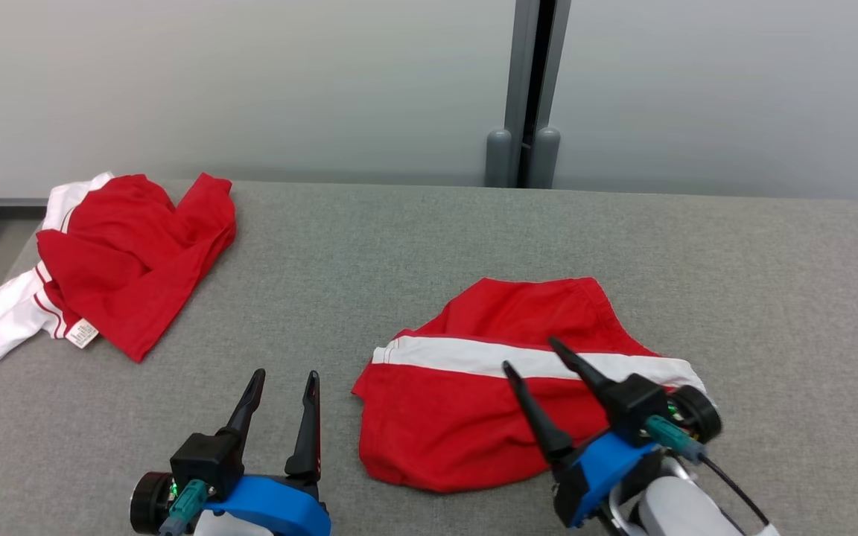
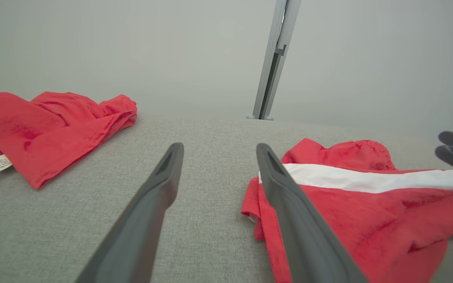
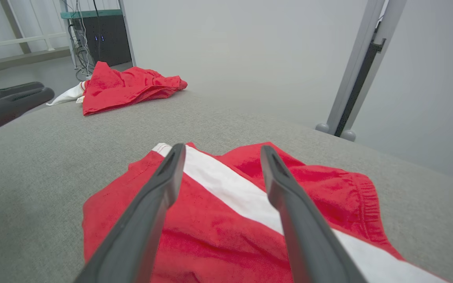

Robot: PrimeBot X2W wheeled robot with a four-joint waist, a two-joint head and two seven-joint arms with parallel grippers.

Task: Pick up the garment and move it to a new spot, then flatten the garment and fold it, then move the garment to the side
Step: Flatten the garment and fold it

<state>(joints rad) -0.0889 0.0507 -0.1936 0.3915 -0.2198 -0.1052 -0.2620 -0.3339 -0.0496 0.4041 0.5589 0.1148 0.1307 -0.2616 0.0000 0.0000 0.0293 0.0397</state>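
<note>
Garment (image 1: 474, 402): red shorts with a white stripe lay rumpled right of centre on the grey table (image 1: 399, 246).
Right gripper (image 1: 529, 353): jaws wide, empty, poised over the stripe.
Left gripper (image 1: 285, 374): jaws wide, empty, over bare table just beside the shorts.
Progress: flattening, folding and the move to the side seemed left.
Hidden: the right arm covered the near right corner; whether the fingertips touched cloth could not be told.

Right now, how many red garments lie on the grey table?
2. The striped garment lies front right, below the right gripper. The crumpled garment lies at the far left corner of the table. I see none hidden.
</note>
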